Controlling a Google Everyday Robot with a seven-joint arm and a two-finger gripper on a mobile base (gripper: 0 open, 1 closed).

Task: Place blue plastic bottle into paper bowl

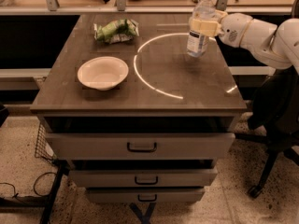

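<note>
The blue plastic bottle [196, 43] stood upright at the far right of the desk [187, 85], white cap uppermost. Whether its base rested on the surface or hung just clear of it could not be told. You had the gripper [202, 26] at the bottle's upper body, reaching in from the right. The fingers [209, 27] were closed around the bottle below the shoulder and above the label. A hold that high probably kept the bottle vertical and left its lower half free to go into a container first.

The paper bowl [103, 73] lay empty on the left half of the desk, well apart from the bottle, its rim open and unobstructed. Because the bowl was wide but shallow, you would likely need to carry the bottle leftward at a height above the rim, then lower it near the centre. Set upright, so tall a bottle could tip.

A bright arc of light [136, 66] crossed the desk between bottle and bowl, though it was a reflection and no obstacle. The green and white snack bag [116, 31] lay at the far edge behind the bowl, off the direct line of travel. The arm [261, 31] extended in from the right, above a dark chair [275, 120].
</note>
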